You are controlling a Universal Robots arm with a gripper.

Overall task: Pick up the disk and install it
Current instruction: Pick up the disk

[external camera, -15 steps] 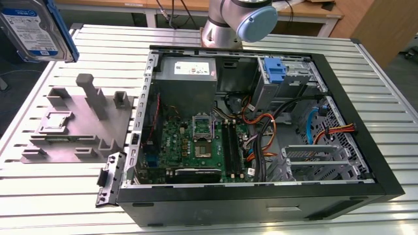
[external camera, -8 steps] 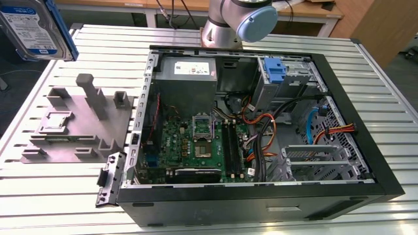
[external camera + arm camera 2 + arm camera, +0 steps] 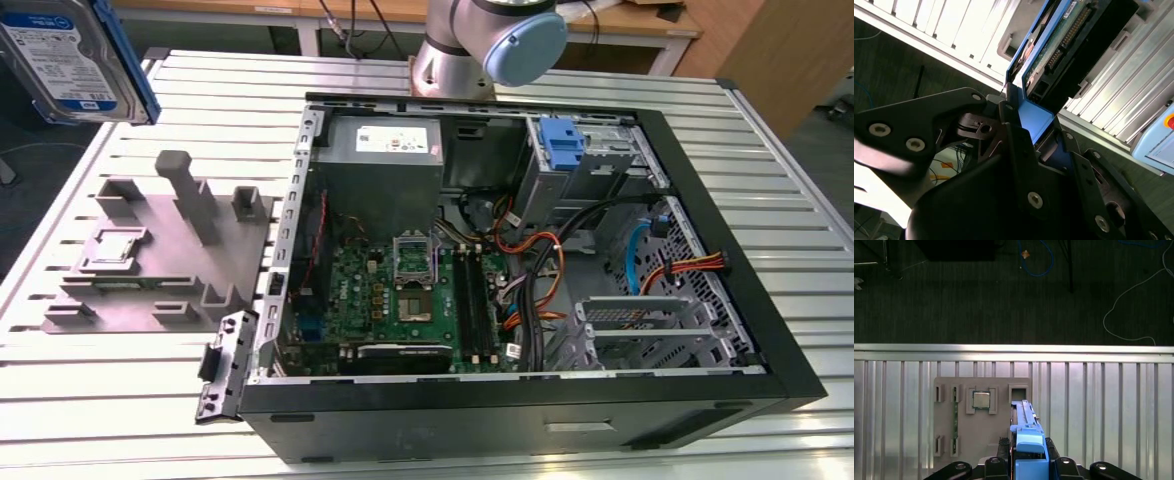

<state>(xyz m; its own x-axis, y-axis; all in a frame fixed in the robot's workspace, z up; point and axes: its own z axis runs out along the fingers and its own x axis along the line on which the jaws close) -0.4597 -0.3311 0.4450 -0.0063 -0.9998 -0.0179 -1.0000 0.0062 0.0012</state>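
The disk point(image 3: 74, 60), a silver-grey drive with a white-and-blue label in a bright blue carrier frame, hangs in the air at the far upper corner on the exterior view's left, above the table's edge. In the second wrist view my gripper point(image 3: 1036, 130) is shut on the blue end of the disk point(image 3: 1069, 45), whose connector side faces the camera. In the first wrist view the disk point(image 3: 1026, 435) stands edge-on between my gripper point(image 3: 1029, 460) fingers, above the grey fixture plate point(image 3: 949, 440).
An open computer case point(image 3: 747, 330) lies on the slatted metal table point(image 3: 107, 400), showing its motherboard, cables and grey power supply point(image 3: 380, 150). A blue bracket point(image 3: 561, 140) sits in its drive bay. The grey fixture plate point(image 3: 147, 260) lies beside the case. The arm's base point(image 3: 487, 45) stands behind.
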